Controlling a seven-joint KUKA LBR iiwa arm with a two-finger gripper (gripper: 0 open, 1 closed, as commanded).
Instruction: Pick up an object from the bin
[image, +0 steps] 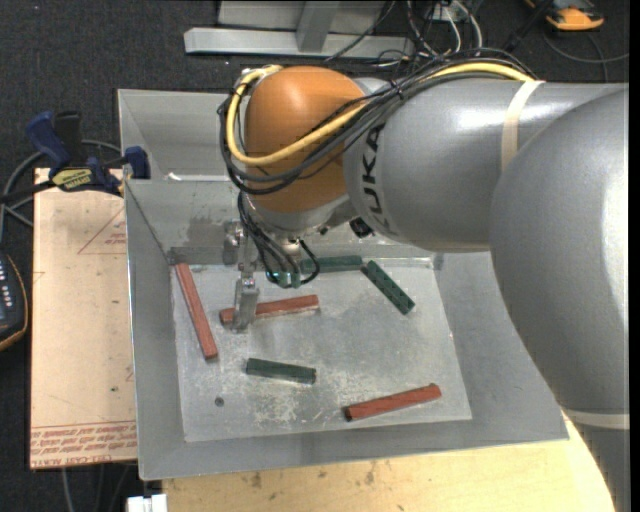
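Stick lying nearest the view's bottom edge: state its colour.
The stick is reddish-brown, shown best in the camera view.

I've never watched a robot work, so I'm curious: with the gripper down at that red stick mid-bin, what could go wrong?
The gripper sits at the far left end of the middle red stick, so a lift may tip it or let it slip. The stick lies flat on the bin floor, so it might get shoved toward the long red stick at left.

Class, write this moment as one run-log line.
claw: at left end of middle red stick | grasp: not evident | nearby: dark green stick in front, long red stick left
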